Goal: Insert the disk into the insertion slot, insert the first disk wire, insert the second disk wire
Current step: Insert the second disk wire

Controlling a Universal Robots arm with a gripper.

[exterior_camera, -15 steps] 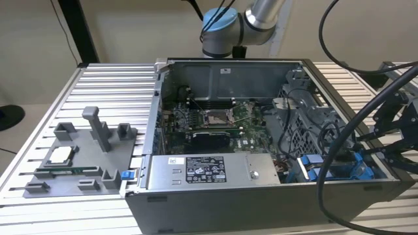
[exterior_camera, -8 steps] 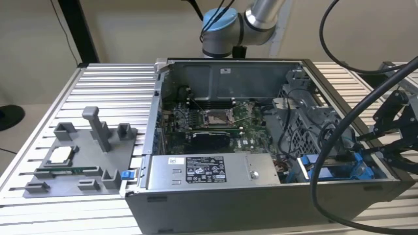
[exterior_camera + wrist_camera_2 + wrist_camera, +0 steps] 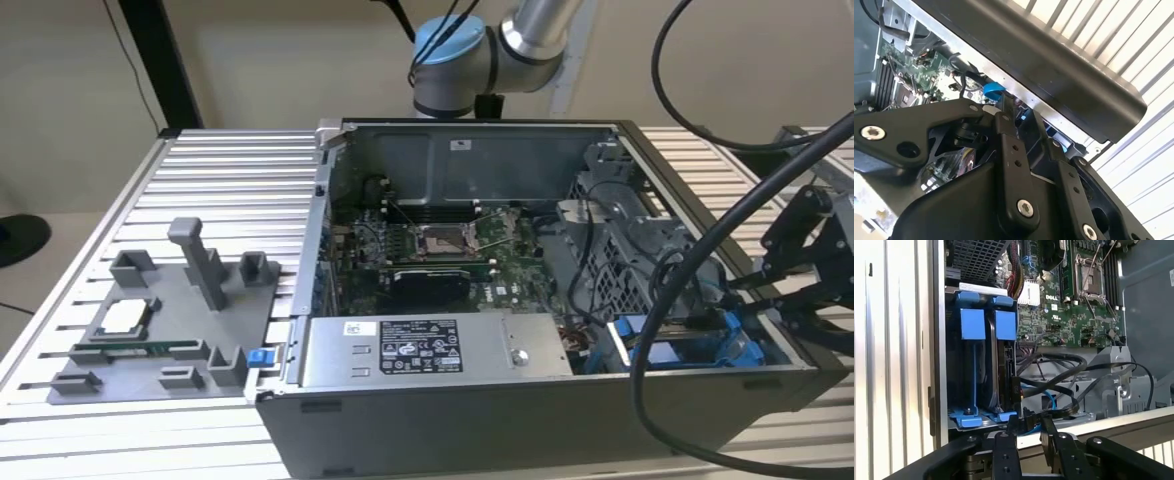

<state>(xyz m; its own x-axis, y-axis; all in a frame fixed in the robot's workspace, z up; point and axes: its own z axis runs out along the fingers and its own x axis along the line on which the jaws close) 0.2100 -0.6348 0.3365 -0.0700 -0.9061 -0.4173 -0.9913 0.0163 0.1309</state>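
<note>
— Disk? It's already in the slot, standing on edge in its blue carrier, down in the case's four o'clock corner as the exterior view has it.

— And the hand?

— Hanging over that same corner from the three o'clock side, out past the case wall. In the first wrist view its fingers look spread around a small black plug with a blue wire trailing off it. I'd call that open, not grasping.

— Which way to the disk from there?

— In the exterior view, roughly eight o'clock from the hand and near. The disk's long axis runs straight away from the fingertips, so its near end, the one facing the hand, sits just beside the plug. I can't tell whether they touch.

— So the disk step is done?

— Looks so to me. I can't say whether the plug is seated.
</note>
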